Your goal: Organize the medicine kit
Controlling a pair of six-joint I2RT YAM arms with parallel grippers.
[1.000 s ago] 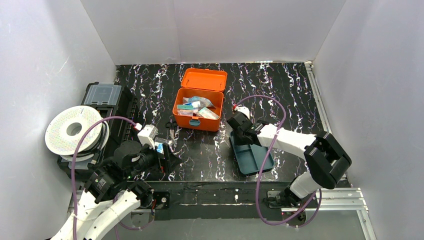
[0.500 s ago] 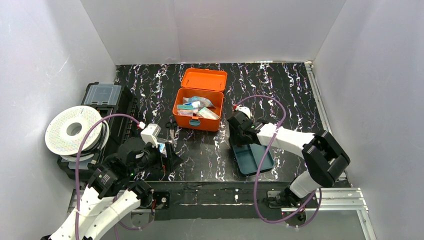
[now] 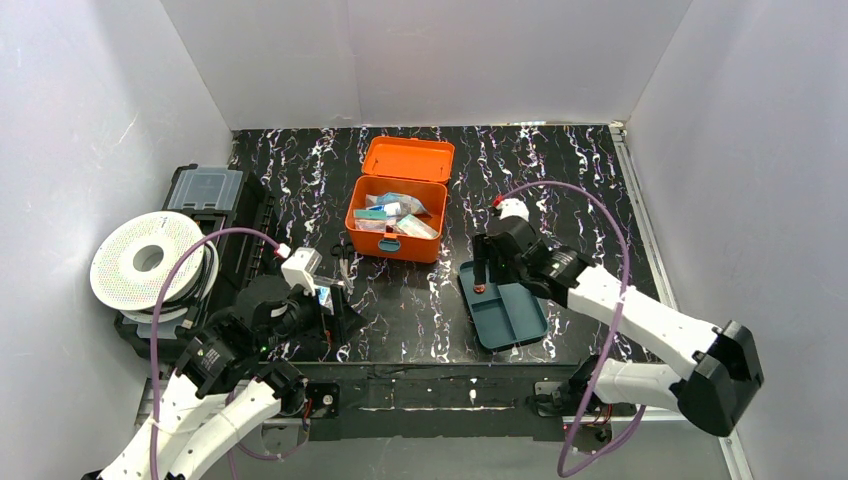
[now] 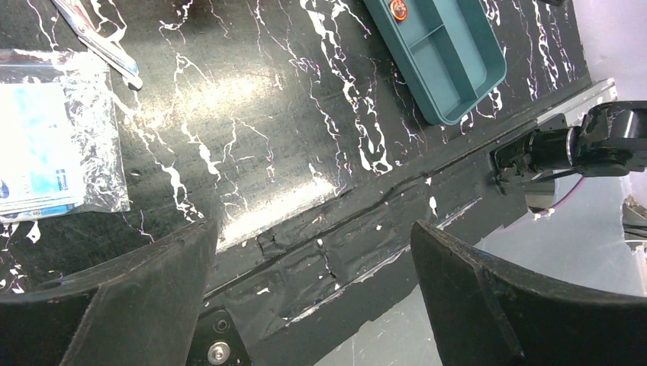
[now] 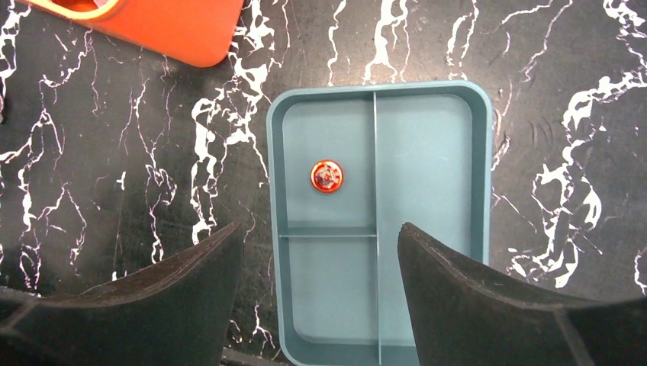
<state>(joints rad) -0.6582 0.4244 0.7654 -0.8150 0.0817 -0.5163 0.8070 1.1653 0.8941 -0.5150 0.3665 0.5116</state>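
The orange medicine kit (image 3: pixel 395 232) stands open at mid-table with several packets inside; its lid (image 3: pixel 408 158) lies back, and one corner shows in the right wrist view (image 5: pixel 168 27). My right gripper (image 3: pixel 482 275) (image 5: pixel 317 297) is open and empty above the dark teal divided tray (image 3: pixel 520 325) (image 5: pixel 481 175). A small red round item (image 5: pixel 326 175) (image 3: pixel 481 289) lies in one tray compartment. My left gripper (image 3: pixel 338 318) (image 4: pixel 313 297) is open and empty over the table's front edge. A clear bag with a blue-white packet (image 4: pixel 53 145) (image 3: pixel 320 296) lies beside it.
Scissors (image 3: pixel 343 255) (image 4: pixel 99 34) lie left of the kit. A black case with a clear lid (image 3: pixel 205 190) and a white spool (image 3: pixel 150 260) stand at the left. White walls enclose the table. The tray also shows in the left wrist view (image 4: pixel 450 53).
My right arm has swung right and its gripper has lifted back from the tray's far corner, open; the red round item now shows in the tray. The left arm shifted slightly.
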